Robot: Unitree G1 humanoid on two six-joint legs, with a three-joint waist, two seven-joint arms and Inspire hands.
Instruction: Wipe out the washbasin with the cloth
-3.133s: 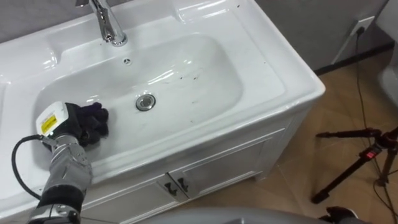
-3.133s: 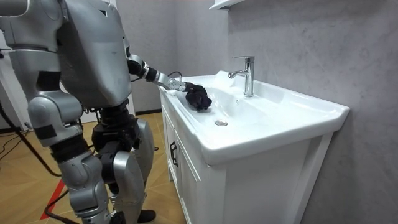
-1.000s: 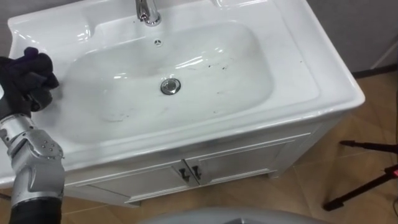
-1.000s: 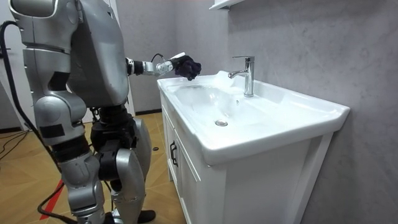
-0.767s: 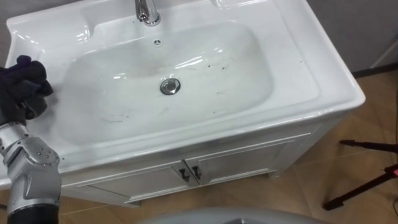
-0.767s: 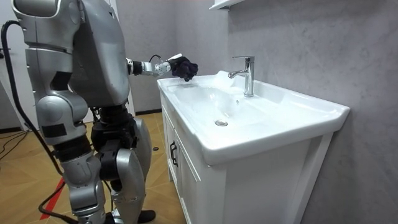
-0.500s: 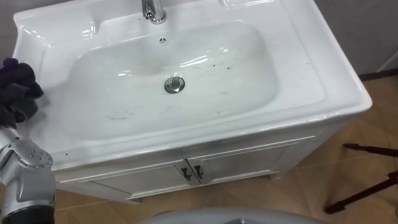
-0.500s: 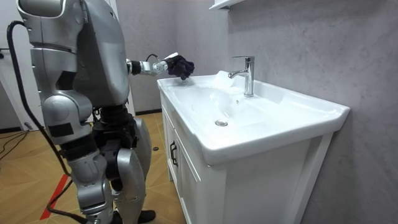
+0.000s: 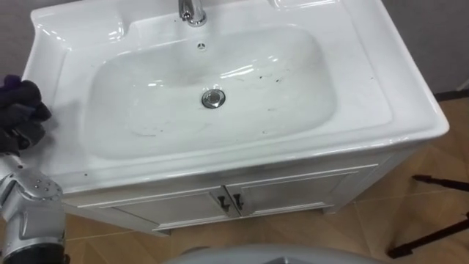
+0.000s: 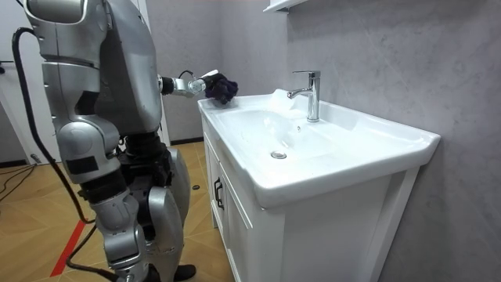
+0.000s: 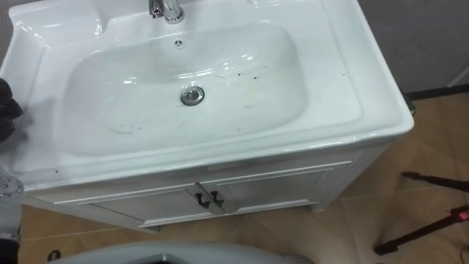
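Observation:
The white basin (image 9: 352,81) has a chrome drain (image 9: 213,98) at its middle and a chrome faucet (image 9: 192,11) at the back. Small dark specks (image 9: 270,77) lie on the bowl right of the drain. My left hand (image 9: 20,130) is just off the basin's left rim, shut on a bunched dark purple cloth (image 9: 17,91). In the room view that left hand (image 10: 202,84) holds the cloth (image 10: 221,88) in the air above the rim's far corner, clear of the bowl. I stand upright at the cabinet's front.
Below the basin is a white cabinet with two doors and dark handles (image 9: 227,204). Black tripod legs (image 9: 438,181) lie on the wooden floor at the right. A grey wall runs behind the basin, with a shelf (image 10: 282,5) high above it.
My left hand has lifted the cloth out of the bowl and drawn it left past the rim. The head camera has also shifted, so the basin sits further right.

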